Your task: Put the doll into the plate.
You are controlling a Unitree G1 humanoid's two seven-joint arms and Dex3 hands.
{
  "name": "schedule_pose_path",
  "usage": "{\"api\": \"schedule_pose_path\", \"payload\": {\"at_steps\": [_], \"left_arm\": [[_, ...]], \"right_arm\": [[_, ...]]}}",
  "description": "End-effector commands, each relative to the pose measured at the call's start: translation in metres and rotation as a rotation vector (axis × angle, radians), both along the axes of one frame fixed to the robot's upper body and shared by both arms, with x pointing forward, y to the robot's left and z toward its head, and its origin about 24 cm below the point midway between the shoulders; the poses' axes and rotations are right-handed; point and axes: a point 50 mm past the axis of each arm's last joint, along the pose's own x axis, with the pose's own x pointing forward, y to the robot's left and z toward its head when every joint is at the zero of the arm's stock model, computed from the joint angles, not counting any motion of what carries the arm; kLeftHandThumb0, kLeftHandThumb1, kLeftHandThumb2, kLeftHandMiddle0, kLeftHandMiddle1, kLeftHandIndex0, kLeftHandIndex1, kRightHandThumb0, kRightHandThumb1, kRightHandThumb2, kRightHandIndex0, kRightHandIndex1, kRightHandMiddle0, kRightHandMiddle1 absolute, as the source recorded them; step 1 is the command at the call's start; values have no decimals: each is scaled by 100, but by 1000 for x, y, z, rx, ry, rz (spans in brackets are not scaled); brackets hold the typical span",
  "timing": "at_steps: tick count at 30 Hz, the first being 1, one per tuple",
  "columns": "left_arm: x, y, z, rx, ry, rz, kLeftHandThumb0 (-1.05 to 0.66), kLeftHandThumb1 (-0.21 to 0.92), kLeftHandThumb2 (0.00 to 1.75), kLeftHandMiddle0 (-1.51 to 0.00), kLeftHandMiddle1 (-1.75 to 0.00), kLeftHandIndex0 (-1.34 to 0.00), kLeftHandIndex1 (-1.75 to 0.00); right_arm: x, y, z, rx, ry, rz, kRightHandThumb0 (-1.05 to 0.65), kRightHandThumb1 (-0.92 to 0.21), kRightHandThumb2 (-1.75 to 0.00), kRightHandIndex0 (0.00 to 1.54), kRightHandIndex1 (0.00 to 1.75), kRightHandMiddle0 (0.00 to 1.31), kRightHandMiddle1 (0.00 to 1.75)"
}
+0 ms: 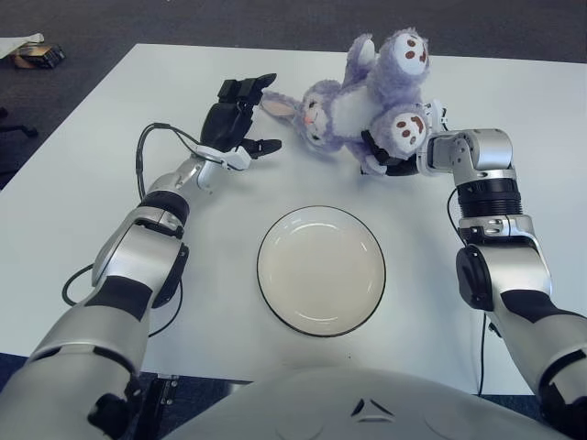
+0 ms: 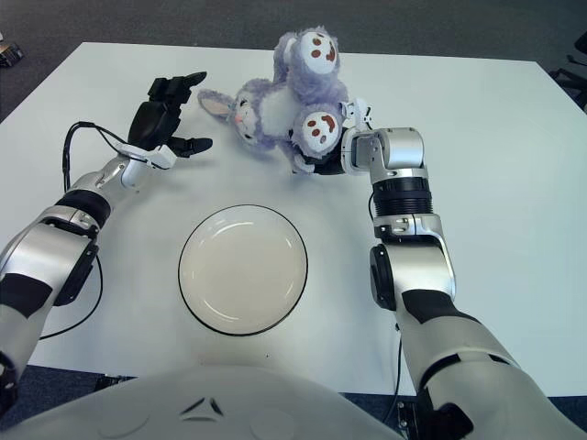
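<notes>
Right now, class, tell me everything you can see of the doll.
The doll is a lilac plush rabbit, fuzzy, with long ears, a white face and pale foot soles with brown paw marks. It lies tipped, head toward the left, feet raised. The right hand grips it near the lower foot; the left hand is open by its ear. The plate lies nearer, apart.

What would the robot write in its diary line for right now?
right hand: gripping bunny doll | left hand: open beside doll | plate: empty

No text, label, brand, number or sign can be read anywhere in either view.
</notes>
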Motion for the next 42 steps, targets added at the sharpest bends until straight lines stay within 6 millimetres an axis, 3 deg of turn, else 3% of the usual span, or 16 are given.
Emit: {"api": "schedule_pose_path", "payload": {"at_steps": [1,9,16,24,30,36,42], "left_arm": [[4,2,10,23,-19,3,-86,62,63,0,-65,0,-45],[5,-2,10,50,-23,10,-94,66,52,0,-61,0,-46],[6,-11,12,67,-24,4,-95,67,50,0,-50,0,-44],[3,-20,16,98,-54,-46,-104,74,40,0,-54,0,-37],[-4,-27,19,115,-85,-129,-105,78,33,0,-30,0,-7],[-13,-38,22,103,-94,-216,-105,79,32,0,-7,0,-1],[-17,-45,24,75,-84,-259,-105,77,31,0,-1,0,0]], "right_arm": [[-1,-1,6,17,1,20,0,-28,-136,53,174,51,175],[-3,1,13,24,35,25,0,-31,-133,51,174,49,175],[-3,3,14,39,37,48,0,-25,-140,55,174,53,175],[-1,1,11,27,45,51,0,-24,-141,56,174,54,175],[0,0,10,-8,39,43,0,-27,-138,54,173,52,175],[2,-1,10,-49,14,2,0,-32,-132,51,173,48,175],[2,1,12,-69,25,-24,0,-35,-128,48,173,46,175]]}}
